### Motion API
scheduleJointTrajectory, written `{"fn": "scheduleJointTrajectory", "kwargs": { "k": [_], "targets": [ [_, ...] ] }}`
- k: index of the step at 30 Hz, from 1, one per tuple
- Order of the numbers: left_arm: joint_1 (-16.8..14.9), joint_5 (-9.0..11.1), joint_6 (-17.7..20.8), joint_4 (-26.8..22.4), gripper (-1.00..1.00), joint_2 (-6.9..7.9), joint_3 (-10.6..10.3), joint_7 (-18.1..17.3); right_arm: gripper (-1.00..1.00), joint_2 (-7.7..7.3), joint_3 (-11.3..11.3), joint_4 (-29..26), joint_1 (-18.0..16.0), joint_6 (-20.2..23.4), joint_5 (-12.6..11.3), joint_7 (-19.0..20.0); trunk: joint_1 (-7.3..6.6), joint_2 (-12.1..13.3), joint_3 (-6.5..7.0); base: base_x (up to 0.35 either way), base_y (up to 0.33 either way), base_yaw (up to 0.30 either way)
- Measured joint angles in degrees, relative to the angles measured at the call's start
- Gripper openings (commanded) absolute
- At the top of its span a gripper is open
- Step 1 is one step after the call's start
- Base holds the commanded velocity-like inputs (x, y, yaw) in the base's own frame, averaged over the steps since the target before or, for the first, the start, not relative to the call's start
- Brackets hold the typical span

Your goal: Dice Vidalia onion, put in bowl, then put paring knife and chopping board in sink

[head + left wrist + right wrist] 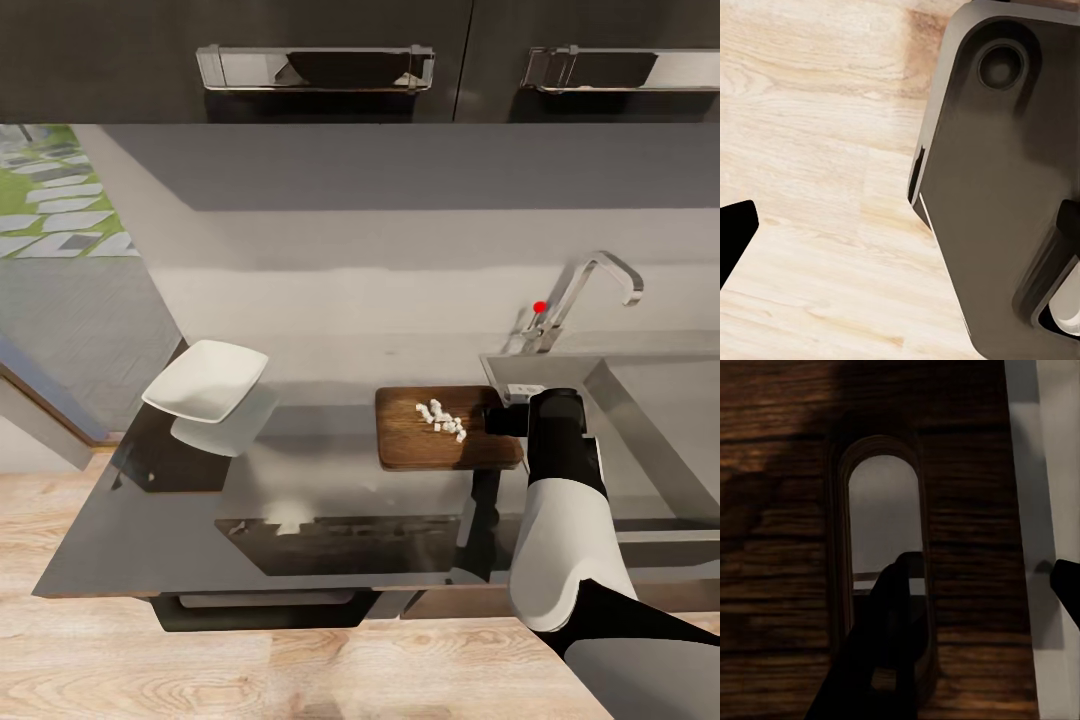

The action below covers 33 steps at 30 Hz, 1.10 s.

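Lowest in the head view is the wood floor, then the dark counter (150,540). The right arm comes up from the lower right, and the right gripper (512,412) sits at the board's (420,450) right end, by the sink (640,400) edge. In the right wrist view one dark finger (889,637) pokes into the board's slot (885,540) and the other finger (1066,585) is out past the edge, so the gripper looks spread around that end, not yet squeezed. The dice (441,418) lie in a small heap on the board, right of the middle. The bowl (205,380) is far off at the left. The left gripper is open and empty. I think the step is getting the dice to the bowl: squeeze the board end, lift it flat, and carry it left.
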Motion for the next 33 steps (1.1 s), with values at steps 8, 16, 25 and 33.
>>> {"fn": "scheduleJointTrajectory", "kwargs": {
  "k": [8, 16, 25, 33],
  "targets": [
    [0.0, 0.0, 0.0, 0.0, 1.0, 0.0, 0.0, 0.0, -1.0, 0.0, 0.0, 0.0, 0.0, 0.0, 0.0, 0.0, 0.0, 0.0, 0.0, 0.0, 0.0, 0.0],
    [0.0, 0.0, 0.0, 0.0, 1.0, 0.0, 0.0, 0.0, -1.0, 0.0, 0.0, 0.0, 0.0, 0.0, 0.0, 0.0, 0.0, 0.0, 0.0, 0.0, 0.0, 0.0],
    [0.0, 0.0, 0.0, 0.0, 1.0, 0.0, 0.0, 0.0, -1.0, -0.01, 0.0, 1.2, 0.0, -0.3, 0.2, -0.1, 0.01, 0.0, 0.55, 0.0, 0.0, 0.0],
    [0.0, 0.0, 0.1, 0.0, 1.0, 0.0, 0.0, 0.0, -1.0, 0.0, 0.0, 1.5, 0.0, 0.3, -0.4, 0.0, 0.01, 0.0, 1.22, 0.0, 0.0, 0.0]
  ]
}}
